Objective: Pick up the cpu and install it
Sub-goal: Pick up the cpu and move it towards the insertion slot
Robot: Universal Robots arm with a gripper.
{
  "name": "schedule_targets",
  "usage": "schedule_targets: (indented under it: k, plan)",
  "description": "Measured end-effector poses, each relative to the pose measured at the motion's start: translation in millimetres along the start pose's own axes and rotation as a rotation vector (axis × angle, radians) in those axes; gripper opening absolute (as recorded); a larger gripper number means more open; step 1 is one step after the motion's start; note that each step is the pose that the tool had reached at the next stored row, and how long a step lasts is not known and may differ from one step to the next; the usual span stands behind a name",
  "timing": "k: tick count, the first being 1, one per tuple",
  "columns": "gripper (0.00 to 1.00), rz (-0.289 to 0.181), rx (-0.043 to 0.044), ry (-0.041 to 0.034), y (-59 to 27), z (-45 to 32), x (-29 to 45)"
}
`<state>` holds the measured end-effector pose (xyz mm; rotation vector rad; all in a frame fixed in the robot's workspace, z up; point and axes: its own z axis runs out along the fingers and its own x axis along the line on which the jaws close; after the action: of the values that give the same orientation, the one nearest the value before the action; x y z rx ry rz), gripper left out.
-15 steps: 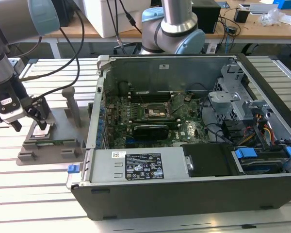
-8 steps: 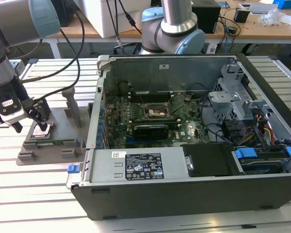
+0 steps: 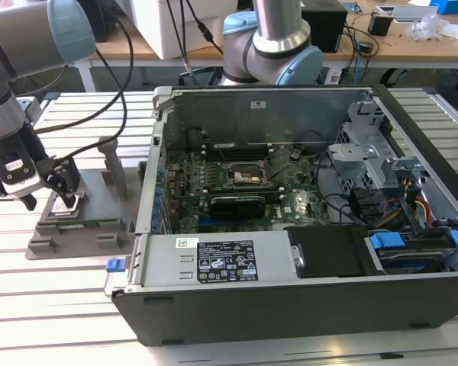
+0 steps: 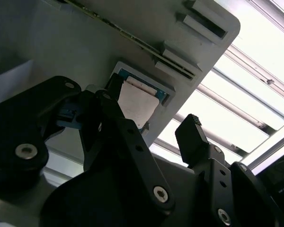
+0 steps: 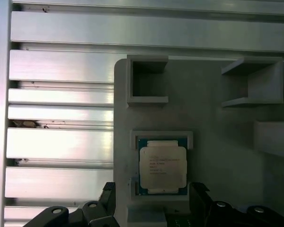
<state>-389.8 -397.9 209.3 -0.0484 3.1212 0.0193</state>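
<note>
While the black two-fingered gripper (image 3: 59,192) hangs low over the grey plastic tray (image 3: 99,200) at the exterior view's left, its jaws stand open and hold nothing, with one finger on each side of the cpu (image 3: 66,204). The cpu is a small flat square chip with a silver metal top, and it lies flat in a shallow recess of the tray. In the second wrist view one finger (image 4: 114,90) looks nearer the cpu than the other. A close from here could, I judge, shove it against the recess wall or tip it up rather than clamp it squarely. A fingertip might also catch the recess's raised rim. To the right stands the open dark metal computer case (image 3: 290,305). The socket (image 3: 248,177) on its green motherboard sits well apart from the cpu.
</note>
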Motion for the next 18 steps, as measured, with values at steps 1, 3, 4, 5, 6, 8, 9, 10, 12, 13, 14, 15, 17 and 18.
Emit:
schedule_targets:
  k: [1,3,4,5,6,8,9,10,12,13,14,15,17,18]
  plan:
    - [0.72,0.000,0.0000,0.0000,0.0,0.7,0.0]
    - [0.72,0.000,0.0000,-0.0001,0.0,2.2,0.0]
    - [0.72,0.000,-0.0001,-0.0001,0.0,3.6,0.0]
    - [0.72,0.000,0.0000,0.0000,-0.1,4.6,0.0]
    - [0.72,0.000,0.0000,0.0000,-0.1,5.3,0.1]
    - [0.72,0.000,0.0000,0.0000,-0.1,6.2,0.0]
    - [0.72,0.000,-0.0001,-0.0001,-0.1,7.2,0.1]
    - [0.72,0.000,0.0000,0.0000,-0.1,7.9,0.0]
    - [0.72,0.000,0.0000,0.0000,-0.1,9.4,0.0]
    - [0.72,0.000,0.0001,-0.0001,-0.1,10.0,0.0]
    - [0.72,0.000,0.0001,-0.0001,-0.1,10.7,0.0]
    - [0.72,0.000,0.0004,0.0000,-0.1,11.7,0.0]
    - [0.72,0.000,0.0017,0.0000,-0.1,13.1,0.0]
    - [0.72,0.000,0.0037,0.0001,0.1,14.7,0.0]
